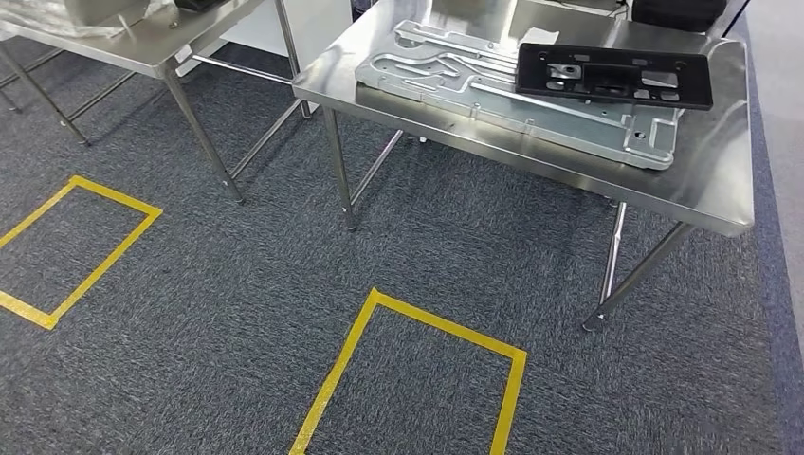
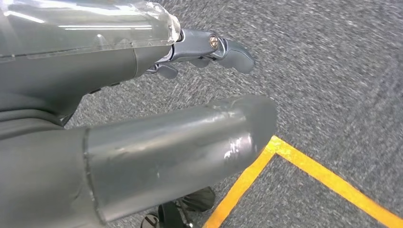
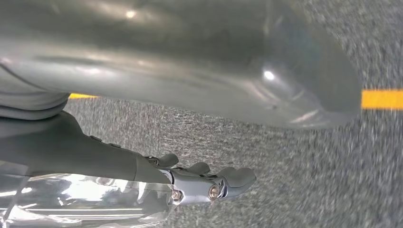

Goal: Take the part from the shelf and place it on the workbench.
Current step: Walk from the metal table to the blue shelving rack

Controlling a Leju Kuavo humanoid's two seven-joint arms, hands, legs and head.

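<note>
Head view, black part (image 1: 612,74) on workbench (image 1: 721,180), well apart from left hand (image 2: 142,128) and right hand (image 3: 157,85), both unclenched, holding nothing

The shiny steel tabletop (image 1: 721,180) is largely covered by a wide silver machined metal plate (image 1: 502,95) with a flat black plastic panel (image 1: 612,74) lying on its far part; bare strips run along the near edge and right side. A second steel tabletop (image 1: 123,47) stands at left, apart, with grey carpet floor (image 1: 284,237) between them. Thin steel table legs (image 1: 337,166) cross the space beneath.
</note>
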